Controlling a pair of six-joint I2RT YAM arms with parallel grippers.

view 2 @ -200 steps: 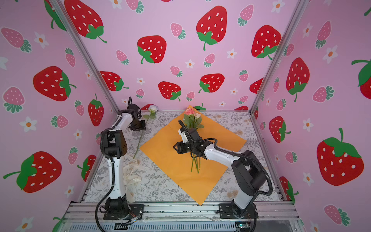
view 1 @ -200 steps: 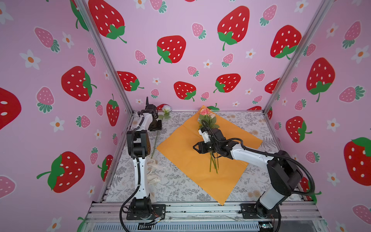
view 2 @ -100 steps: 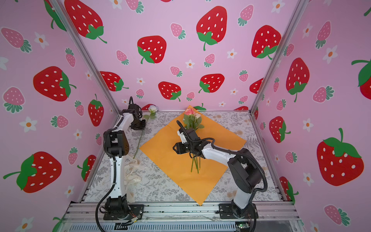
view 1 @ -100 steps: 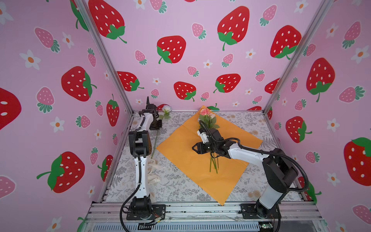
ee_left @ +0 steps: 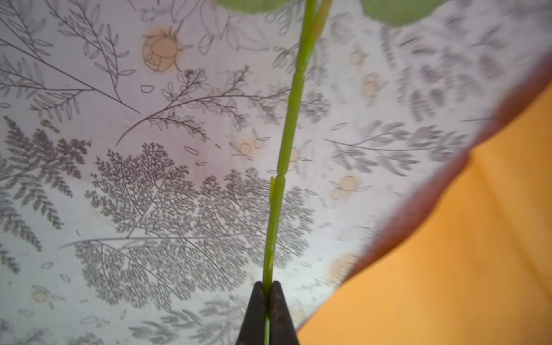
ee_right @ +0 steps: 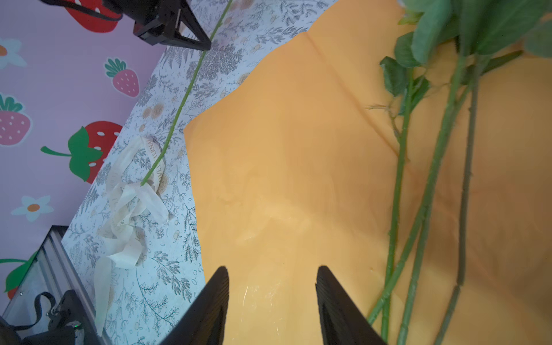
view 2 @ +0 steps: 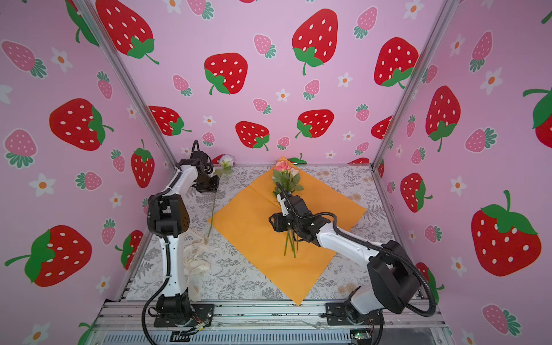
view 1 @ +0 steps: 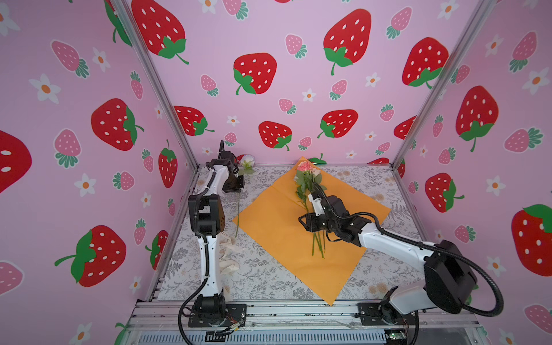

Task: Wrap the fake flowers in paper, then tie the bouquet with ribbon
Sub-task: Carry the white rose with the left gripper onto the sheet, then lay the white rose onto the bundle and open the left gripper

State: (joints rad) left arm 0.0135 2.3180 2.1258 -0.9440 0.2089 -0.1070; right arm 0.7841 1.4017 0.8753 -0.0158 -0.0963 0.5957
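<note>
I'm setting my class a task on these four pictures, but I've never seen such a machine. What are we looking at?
Two robot arms work over a patterned table. Two pictures look down from above, nearly alike; two come from cameras on the arms' wrists. On the table lie an orange paper sheet bearing the bouquet, and a cream ribbon. The left hand is shut on the stem of a loose flower; the right hand is open above the paper, holding nothing.

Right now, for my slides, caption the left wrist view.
Lone stem pinched in the shut left tool, over floral cloth, beside orange paper.
</note>
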